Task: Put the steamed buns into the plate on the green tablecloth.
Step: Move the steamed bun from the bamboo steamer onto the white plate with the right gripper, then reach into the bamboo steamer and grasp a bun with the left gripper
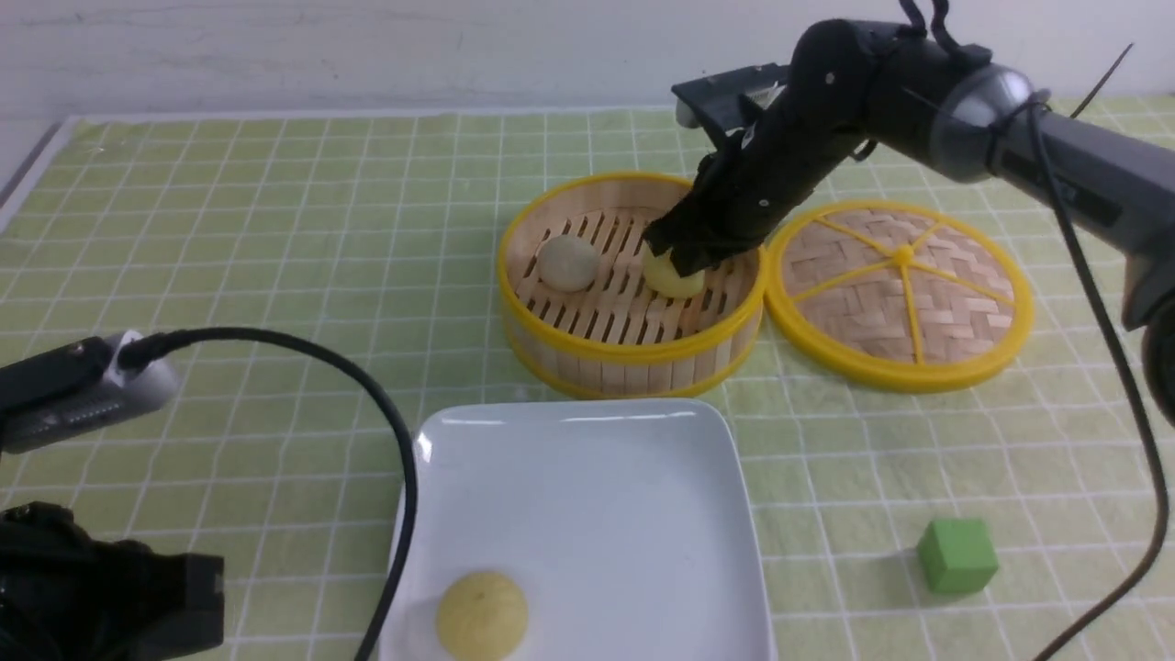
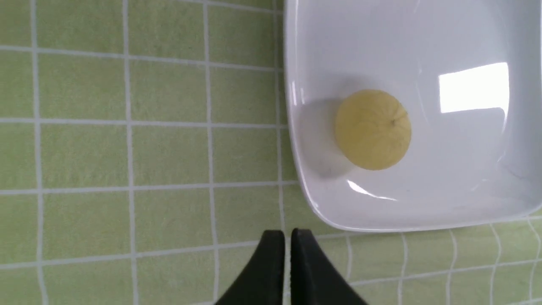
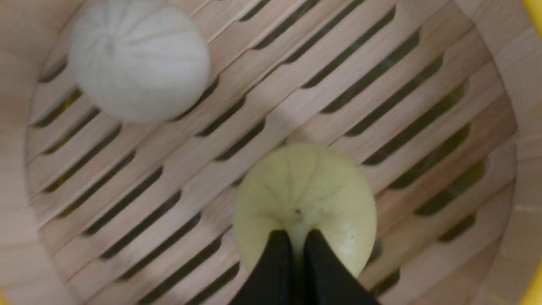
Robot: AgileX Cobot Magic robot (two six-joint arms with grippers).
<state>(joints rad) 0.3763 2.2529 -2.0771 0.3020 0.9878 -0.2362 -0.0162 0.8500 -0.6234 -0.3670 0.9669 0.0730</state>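
Observation:
One pale yellow steamed bun (image 1: pixel 481 615) lies in the white square plate (image 1: pixel 587 487) on the green tablecloth (image 1: pixel 275 229); it also shows in the left wrist view (image 2: pixel 372 129). An off-white bun (image 1: pixel 566 262) and a second yellow bun (image 1: pixel 677 279) sit in the bamboo steamer basket (image 1: pixel 633 353). My right gripper (image 3: pixel 297 237) reaches down into the basket and is shut on the top of the yellow bun (image 3: pixel 313 186), pinching it. The off-white bun (image 3: pixel 137 63) lies apart from it. My left gripper (image 2: pixel 287 237) is shut and empty over the cloth, beside the plate's corner (image 2: pixel 322 212).
The round woven lid (image 1: pixel 904 294) lies flat right of the basket. A green cube (image 1: pixel 957 554) sits on the cloth at the front right. A black cable (image 1: pixel 395 441) arcs over the plate's left edge. The left arm's body (image 1: pixel 83 597) fills the front left corner.

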